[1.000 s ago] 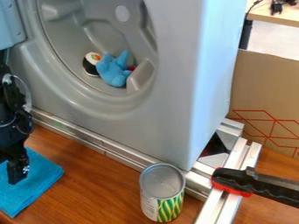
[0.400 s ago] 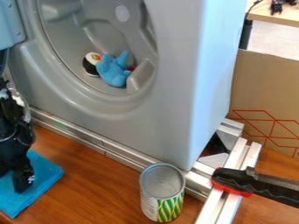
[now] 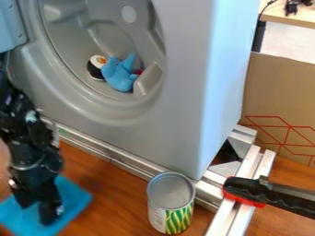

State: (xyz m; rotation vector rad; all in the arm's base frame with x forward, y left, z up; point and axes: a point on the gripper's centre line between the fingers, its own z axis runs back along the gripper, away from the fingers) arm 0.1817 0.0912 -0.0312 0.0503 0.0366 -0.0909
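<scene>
The black gripper [image 3: 37, 212] hangs at the lower left, low over a blue cloth [image 3: 72, 199] on the wooden table. Its two fingers stand apart, with some blue cloth showing between them; whether they press on it I cannot tell. Part of the cloth lies behind the arm. Inside the round opening of a grey machine shell rest a blue plush toy [image 3: 119, 74] and a black-and-white toy [image 3: 96, 67], side by side. To the right of the gripper, an opened tin can [image 3: 171, 203] stands upright.
The grey shell [image 3: 184, 115] rises behind the gripper, with a metal rail [image 3: 113, 154] along its base. A clamp with a black handle [image 3: 277, 196] sits on metal bars [image 3: 246, 184] at the right. Behind these stands a cardboard panel [image 3: 280, 92].
My gripper has moved right and down in the view. The blue cloth has shifted the same way with it. Can and toys stay where they were.
</scene>
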